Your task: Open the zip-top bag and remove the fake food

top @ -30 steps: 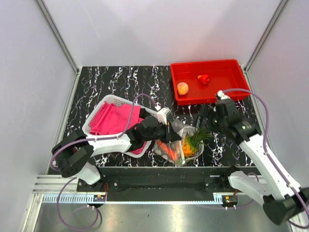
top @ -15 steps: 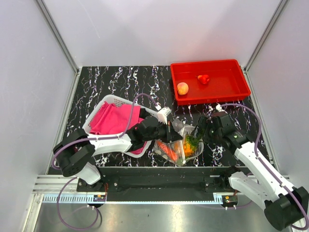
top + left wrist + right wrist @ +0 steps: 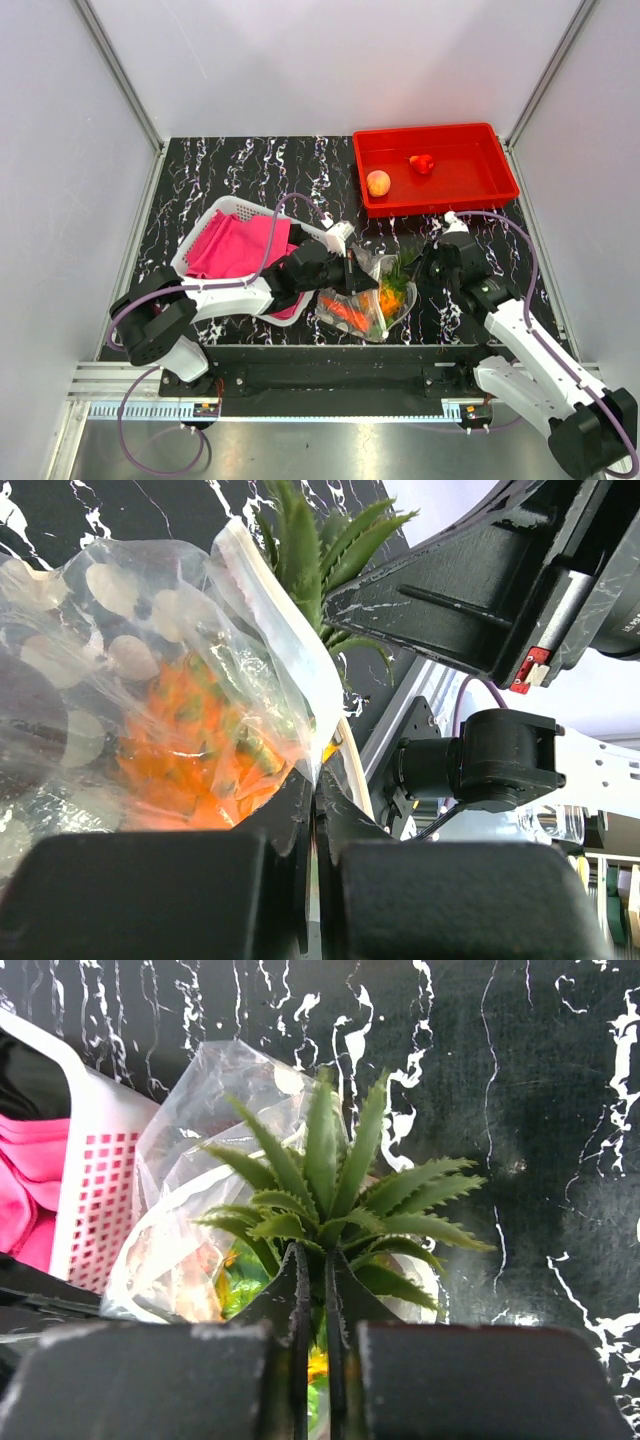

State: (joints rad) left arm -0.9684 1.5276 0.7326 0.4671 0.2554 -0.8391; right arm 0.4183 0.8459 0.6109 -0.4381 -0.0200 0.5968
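Note:
The zip-top bag point(image 3: 352, 305) lies near the front edge, clear with pale dots, its mouth facing right. My left gripper point(image 3: 351, 271) is shut on the bag's upper edge point(image 3: 262, 610), pinching the film between its fingertips point(image 3: 312, 780). Inside the bag are fake food pieces: an orange pineapple point(image 3: 388, 298) and orange carrot-like pieces point(image 3: 345, 312). The pineapple's green crown point(image 3: 330, 1185) sticks out of the mouth, and my right gripper point(image 3: 313, 1255) is shut on its base. A peach-orange fruit point(image 3: 378, 183) and a red piece point(image 3: 422, 163) lie in the red tray point(image 3: 440, 131).
A white mesh basket point(image 3: 213, 216) with a pink cloth point(image 3: 235, 248) sits to the left, touching the left arm. The red tray stands at the back right, behind the right arm. The table is black marble-patterned, with walls on three sides.
The right arm came down and left to the bag's mouth with open jaws, then shut them on the pineapple's crown. The left gripper stayed on the bag's edge.

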